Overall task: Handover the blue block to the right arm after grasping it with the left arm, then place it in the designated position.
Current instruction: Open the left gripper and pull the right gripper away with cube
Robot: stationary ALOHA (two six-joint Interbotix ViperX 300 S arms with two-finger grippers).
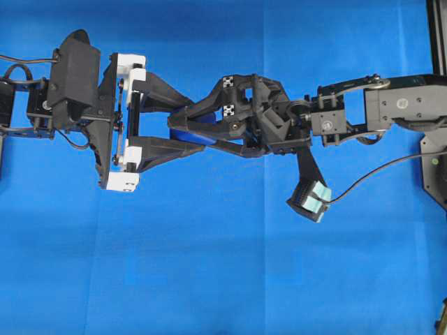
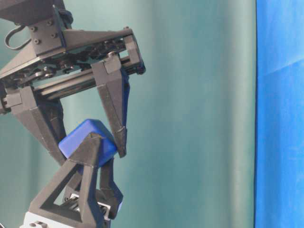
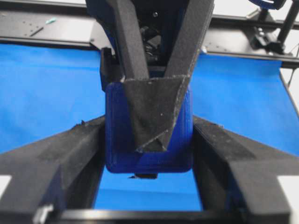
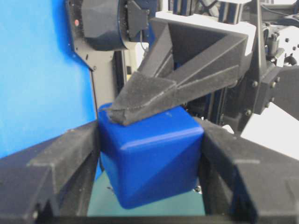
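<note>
Above the blue cloth [image 1: 209, 265] that covers the counter, the two arms meet fingertip to fingertip near the middle of the overhead view. The left arm [image 1: 70, 87] reaches in from the left, the right arm [image 1: 391, 105] from the right, and both hang clear of the cloth.

Open cloth lies all around them: a wide bare stretch on the near side, a narrower one on the far side. A dark frame rail [image 1: 436, 35] runs along the right edge, and a cable [image 1: 377, 171] loops below the right arm.

The left hand [image 1: 187, 124], with its white brackets, has a finger [image 3: 70, 154] close against each flank of the blue block [image 3: 149, 154]; whether those pads press it or stand just off it cannot be told.

The right hand [image 1: 183, 124], all black, is clenched on the block across the other axis: in its own wrist view its pads [image 4: 60, 158] sit flush on two opposite faces.

The block [image 2: 88, 137] sits in mid-air between all four fingertips, tilted on a corner in the table-level view.
</note>
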